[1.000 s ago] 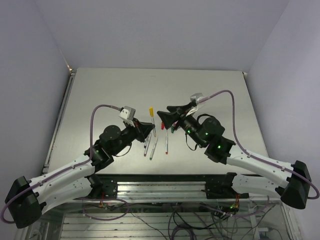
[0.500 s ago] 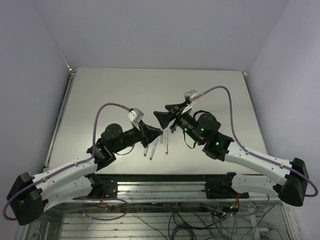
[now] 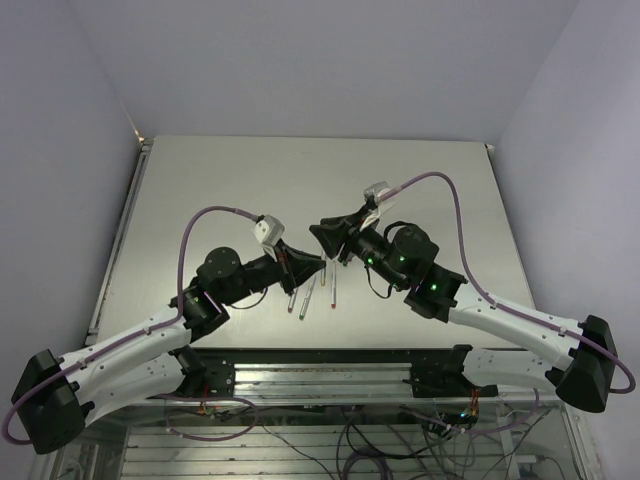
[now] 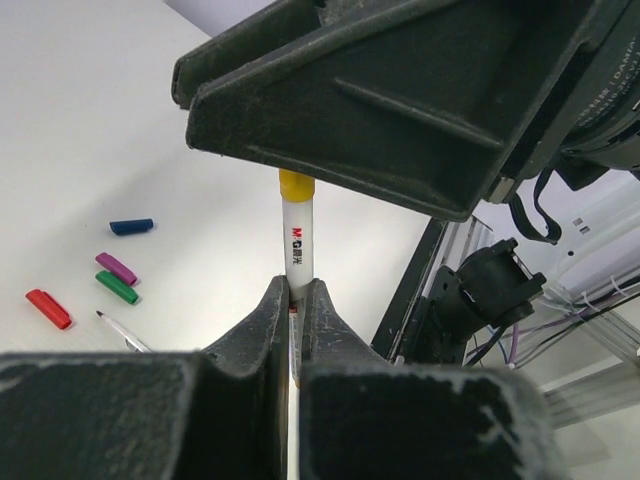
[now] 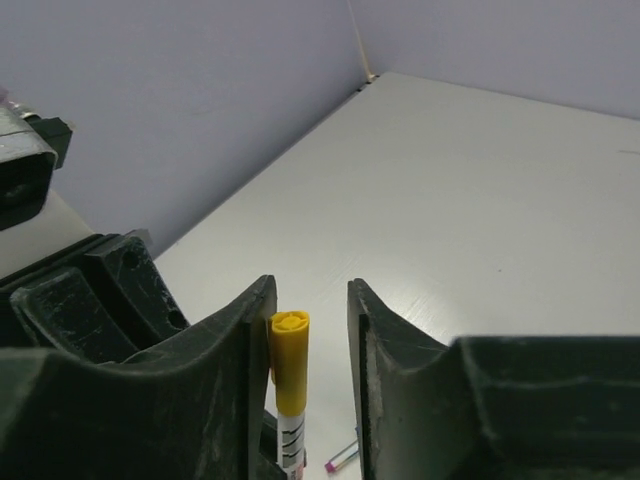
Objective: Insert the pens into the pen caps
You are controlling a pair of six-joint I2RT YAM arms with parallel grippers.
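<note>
Near the middle of the table, raised off the surface, the two grippers meet tip to tip. The left gripper (image 4: 293,290) has its fingers pressed tight on the pale barrel of a pen (image 4: 298,250), which stands out beyond the fingertips toward the other arm. A yellow cap (image 4: 297,186) sits on that pen's far end. The right gripper (image 5: 308,290) straddles this cap with its fingers parted. The gap is wider than the cap, which lies against one finger and is clear of the other, so nothing is clamped there.

Four caps lie on the table off to one side in the left wrist view. They are a blue cap (image 4: 131,227), a purple cap (image 4: 116,268), a green cap (image 4: 117,288) just beside the purple one, and a red cap (image 4: 48,308) a little apart. A thin loose pen (image 4: 125,335) lies near the red cap.

From overhead, the other pens (image 3: 307,295) lie roughly parallel below the grippers, close to the near edge — their tips point away from that edge. The caps are too small to pick out in that view.
</note>
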